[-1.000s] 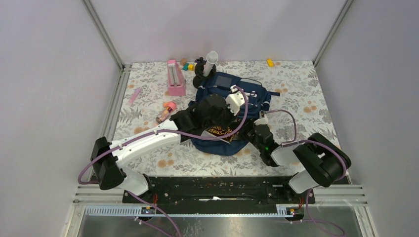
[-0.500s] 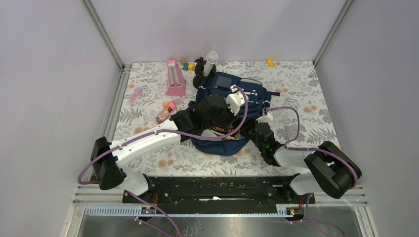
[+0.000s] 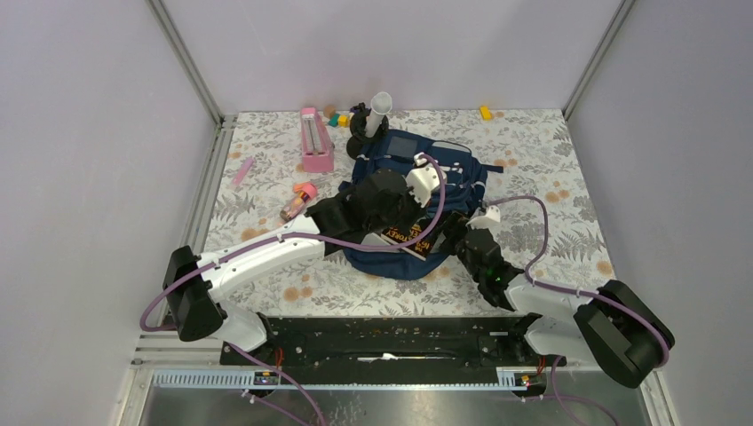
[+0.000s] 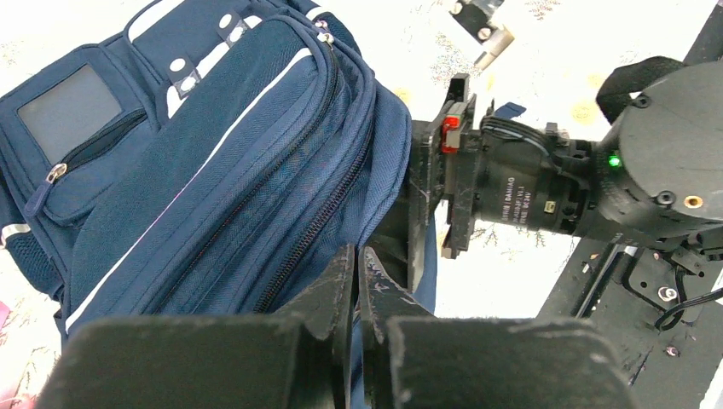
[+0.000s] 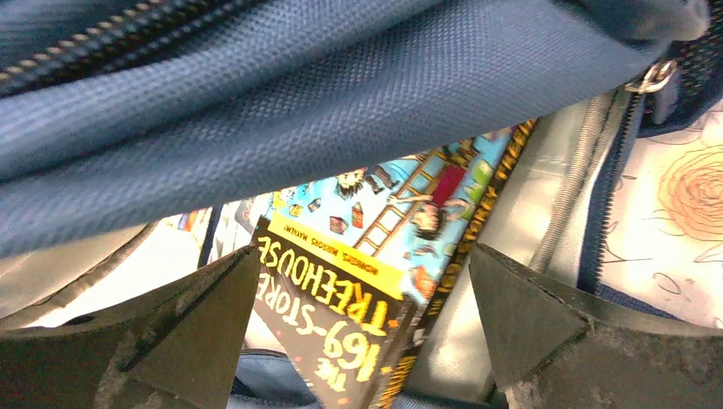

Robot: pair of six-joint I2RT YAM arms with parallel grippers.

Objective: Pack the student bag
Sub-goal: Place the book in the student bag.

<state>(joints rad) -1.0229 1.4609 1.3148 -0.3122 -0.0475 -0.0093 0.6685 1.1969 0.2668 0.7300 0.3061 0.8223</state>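
Note:
The navy student bag (image 3: 426, 169) lies mid-table with its opening toward the arms. My left gripper (image 3: 404, 206) is shut on a fold of the bag's blue fabric (image 4: 388, 170) and holds the flap up; in the left wrist view the gripper (image 4: 358, 264) has blue cloth pinched between its closed fingers. A black-and-yellow book (image 3: 408, 238) sits partly inside the opening. My right gripper (image 3: 453, 232) stands open at the mouth. In the right wrist view the gripper (image 5: 362, 294) has its fingers (image 5: 205, 315) wide on either side of the book (image 5: 367, 256), apart from it, under the blue flap (image 5: 298, 94) and next to grey lining (image 5: 546, 230).
A pink box (image 3: 315, 139), a white tube (image 3: 380, 106) and small coloured blocks (image 3: 337, 117) stand at the back. A yellow block (image 3: 486, 113) lies back right. A pink pen (image 3: 241, 170) and an orange-pink item (image 3: 298, 200) lie left of the bag.
My right gripper has opened and let go of the book, which now rests in the bag's mouth. The right arm's elbow swung out to the right. The left gripper kept its hold.

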